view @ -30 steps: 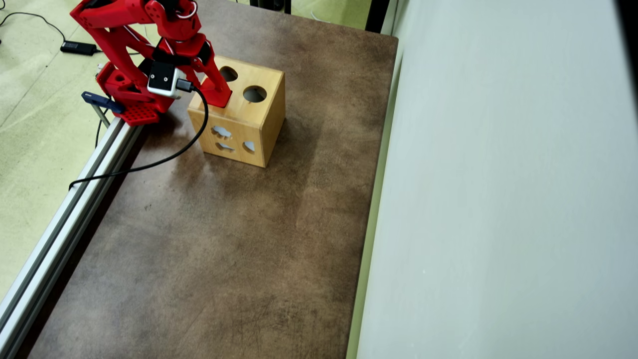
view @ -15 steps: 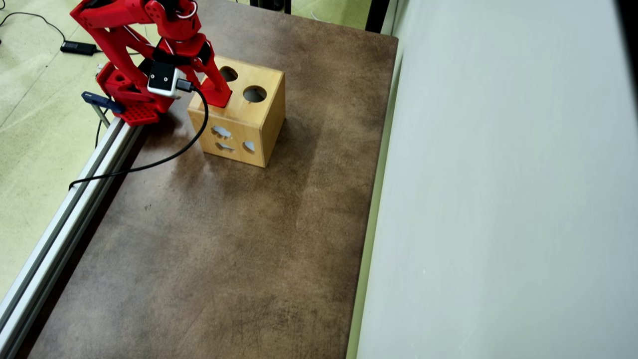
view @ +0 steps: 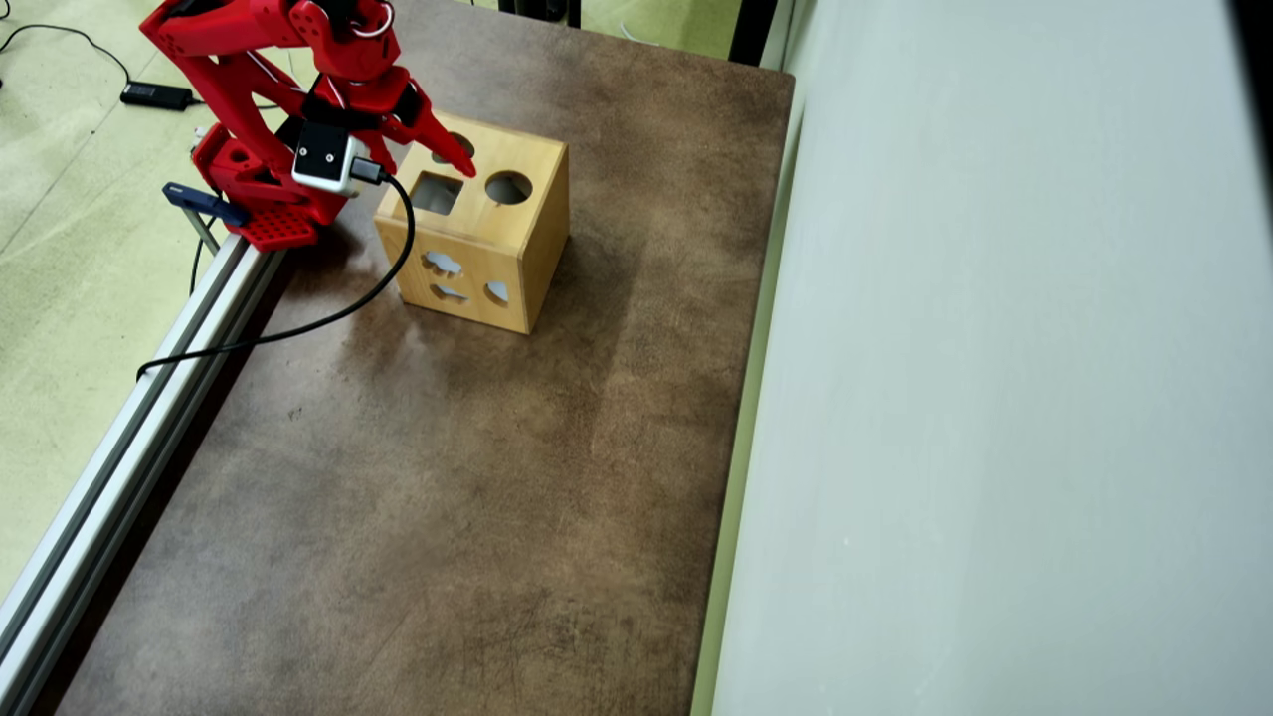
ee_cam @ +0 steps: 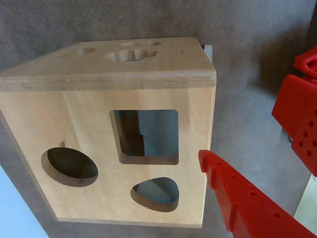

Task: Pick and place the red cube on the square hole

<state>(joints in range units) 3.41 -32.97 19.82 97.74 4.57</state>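
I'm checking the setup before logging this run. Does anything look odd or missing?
The red cube shows in neither view. The open gripper hangs empty over the wooden box, beside the square hole. Nothing looks spilled or damaged.

Square hole (ee_cam: 146, 136) looks unobstructed; open table (view: 418, 497) surrounds wooden box (view: 497, 254).

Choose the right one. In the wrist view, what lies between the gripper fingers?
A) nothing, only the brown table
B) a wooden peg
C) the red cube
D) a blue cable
A: the gripper stands open beside the box, with only bare table in the gap; no cube shows in either view.
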